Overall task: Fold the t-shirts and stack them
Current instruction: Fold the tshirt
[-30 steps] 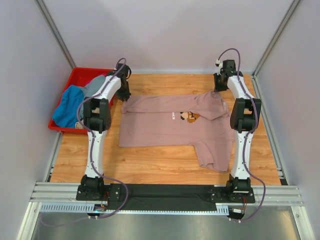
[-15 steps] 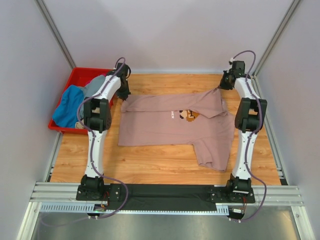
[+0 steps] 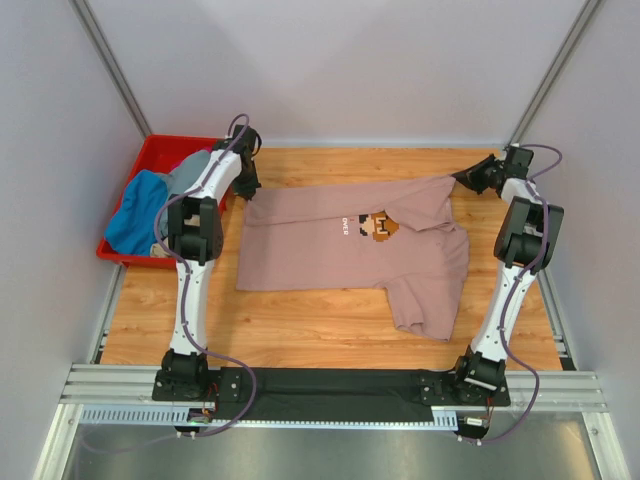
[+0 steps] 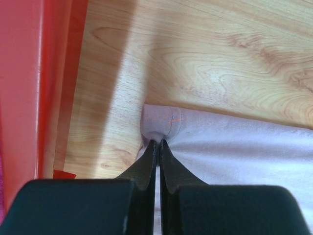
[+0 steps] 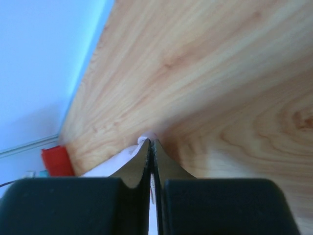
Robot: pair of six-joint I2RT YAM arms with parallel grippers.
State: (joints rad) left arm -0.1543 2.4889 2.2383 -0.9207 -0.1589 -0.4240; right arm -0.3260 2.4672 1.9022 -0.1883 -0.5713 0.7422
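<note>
right gripper (image 5: 149,144) swinging out rightward, dragging far-right corner of dusty-pink t-shirt (image 3: 330,255); flap still lying over chest, pixel print (image 3: 380,226) only partly showing. both claws now pinched together on cloth, left gripper (image 4: 157,145) clamping far-left corner beside red crate (image 3: 150,150). shirt lying mid table (image 3: 300,325), near sleeve rumpled. we are judging spreading nearly done, folding not begun. blue t-shirt (image 3: 135,215) and grey t-shirt (image 3: 190,170) waiting in crate. white lettering (image 3: 347,226) too small for reading.

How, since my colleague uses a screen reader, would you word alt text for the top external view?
The left gripper and right gripper are each shut on the far edge of a dusty-pink t-shirt spread on a wooden table. A red crate at far left holds a blue shirt and a grey shirt.
</note>
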